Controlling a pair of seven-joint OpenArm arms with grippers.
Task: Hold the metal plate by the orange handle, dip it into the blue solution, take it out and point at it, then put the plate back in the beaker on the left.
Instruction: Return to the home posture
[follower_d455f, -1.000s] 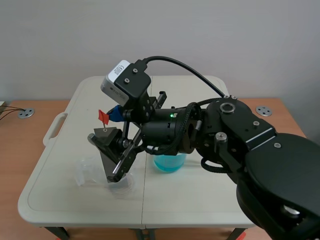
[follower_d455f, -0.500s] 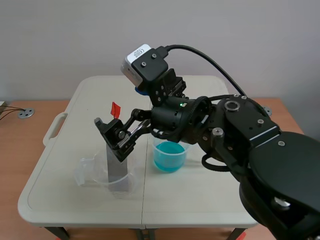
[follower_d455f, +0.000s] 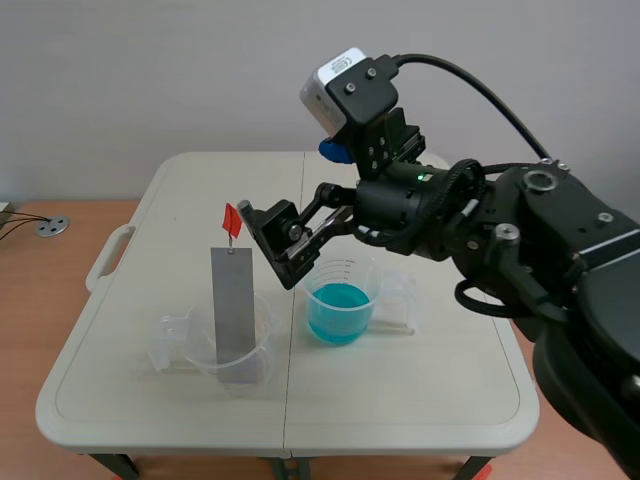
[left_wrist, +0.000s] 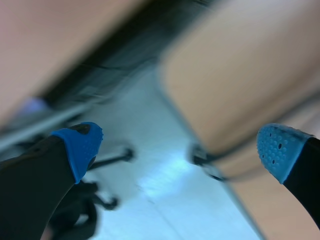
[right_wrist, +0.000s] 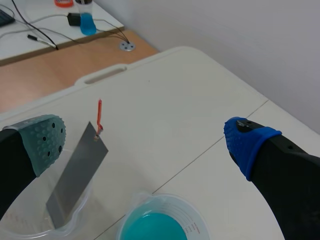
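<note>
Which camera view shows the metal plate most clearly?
The scene view: the whole metal plate stands in the clear beaker, orange handle up. The right wrist view shows it slanted, lower end inside the beaker. The left wrist view misses it.

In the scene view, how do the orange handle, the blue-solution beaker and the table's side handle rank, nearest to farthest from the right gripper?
1. orange handle, just beside the right gripper.
2. blue-solution beaker, below it, toward the robot.
3. table's side handle, at the far left edge.

No legible text, wrist camera label (follower_d455f: 347, 62) too small to read, beaker graduations (right_wrist: 194, 226) unreadable
</note>
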